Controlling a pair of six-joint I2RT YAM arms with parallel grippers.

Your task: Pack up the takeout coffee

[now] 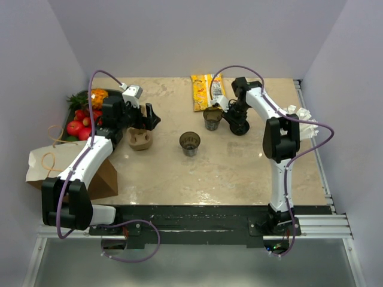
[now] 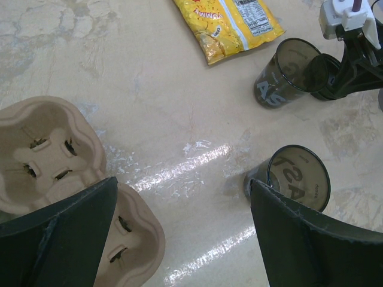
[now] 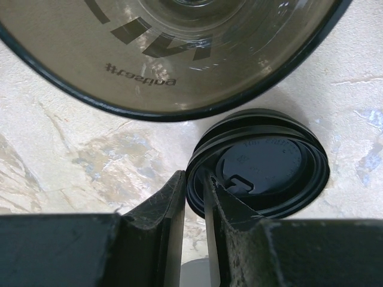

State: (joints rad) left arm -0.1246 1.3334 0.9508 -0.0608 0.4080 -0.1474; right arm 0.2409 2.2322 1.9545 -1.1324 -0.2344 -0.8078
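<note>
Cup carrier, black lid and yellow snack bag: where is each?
cup carrier (image 2: 51,155), left wrist view, moulded centre between its pockets.
black lid (image 3: 263,164), right wrist view, its flat centre.
yellow snack bag (image 1: 201,92), top view, middle of the bag.

On your surface the carrier sits at the left, with one cup to its right, near the middle. The second cup stands farther back and to the right, with the lid just beside it. The packet lies behind that cup. The bag lies at the near left with fruit behind it, and napkins lie at the right edge.
</note>
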